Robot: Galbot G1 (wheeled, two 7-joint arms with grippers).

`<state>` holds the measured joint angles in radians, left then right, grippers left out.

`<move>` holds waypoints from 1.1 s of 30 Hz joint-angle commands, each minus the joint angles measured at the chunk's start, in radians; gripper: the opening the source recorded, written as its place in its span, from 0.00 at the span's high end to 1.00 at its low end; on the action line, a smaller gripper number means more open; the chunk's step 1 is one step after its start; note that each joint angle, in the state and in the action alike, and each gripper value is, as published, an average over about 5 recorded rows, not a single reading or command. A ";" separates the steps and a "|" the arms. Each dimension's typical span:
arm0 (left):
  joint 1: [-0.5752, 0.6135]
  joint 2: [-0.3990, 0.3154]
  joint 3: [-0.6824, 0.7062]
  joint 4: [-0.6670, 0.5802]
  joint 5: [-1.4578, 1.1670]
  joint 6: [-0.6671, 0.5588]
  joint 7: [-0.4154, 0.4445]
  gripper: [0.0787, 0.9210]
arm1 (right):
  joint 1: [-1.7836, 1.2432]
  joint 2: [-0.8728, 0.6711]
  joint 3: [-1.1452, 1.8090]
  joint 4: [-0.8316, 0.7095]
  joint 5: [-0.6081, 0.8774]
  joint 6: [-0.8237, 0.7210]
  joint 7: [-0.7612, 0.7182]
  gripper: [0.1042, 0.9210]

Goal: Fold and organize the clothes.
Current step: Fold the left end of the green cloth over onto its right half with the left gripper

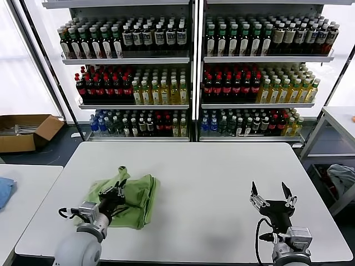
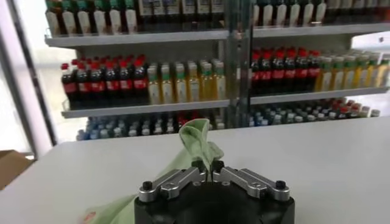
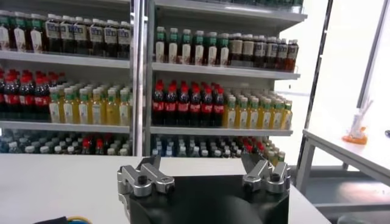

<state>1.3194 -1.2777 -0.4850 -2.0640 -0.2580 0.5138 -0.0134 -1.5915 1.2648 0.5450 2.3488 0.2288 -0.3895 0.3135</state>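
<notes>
The light green shirt point(image 1: 128, 197) lies bunched on the white table point(image 1: 211, 183) at the front left. My left gripper point(image 1: 115, 195) is shut on a fold of it near its middle. In the left wrist view the green fabric point(image 2: 194, 143) rises from between the closed fingertips of that gripper point(image 2: 208, 168). My right gripper point(image 1: 272, 193) is open and empty above the table's front right, well away from the shirt. It shows open in the right wrist view point(image 3: 204, 165) too.
Shelves of bottles point(image 1: 194, 72) stand behind the table. A cardboard box point(image 1: 25, 132) sits on the floor at the far left. A blue cloth point(image 1: 4, 189) lies on a side table at the left. Another table point(image 1: 341, 119) stands at the right.
</notes>
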 commanded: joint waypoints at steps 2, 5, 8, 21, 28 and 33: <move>-0.013 -0.041 0.083 0.058 0.040 0.001 0.023 0.97 | -0.022 0.004 0.005 0.007 -0.003 0.007 0.001 0.12; -0.018 -0.047 0.087 0.086 0.049 -0.009 0.029 0.97 | -0.028 0.008 -0.001 0.010 -0.007 0.009 0.001 0.12; -0.026 -0.059 0.094 0.111 0.052 -0.019 0.033 0.97 | -0.031 0.011 -0.009 0.010 -0.012 0.010 0.000 0.12; -0.027 -0.091 0.125 0.165 0.104 -0.052 0.068 0.96 | -0.027 0.021 -0.044 -0.007 -0.030 0.021 0.000 0.12; -0.009 -0.140 0.159 0.192 0.049 -0.090 0.058 0.77 | -0.017 0.015 -0.057 -0.017 -0.031 0.024 0.000 0.12; 0.014 -0.185 0.192 0.143 -0.099 -0.084 0.039 0.60 | 0.000 -0.001 -0.066 -0.021 -0.024 0.023 0.000 0.12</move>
<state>1.3135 -1.3966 -0.3405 -1.9068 -0.2032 0.4420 0.0397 -1.5994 1.2715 0.4849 2.3309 0.2027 -0.3660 0.3135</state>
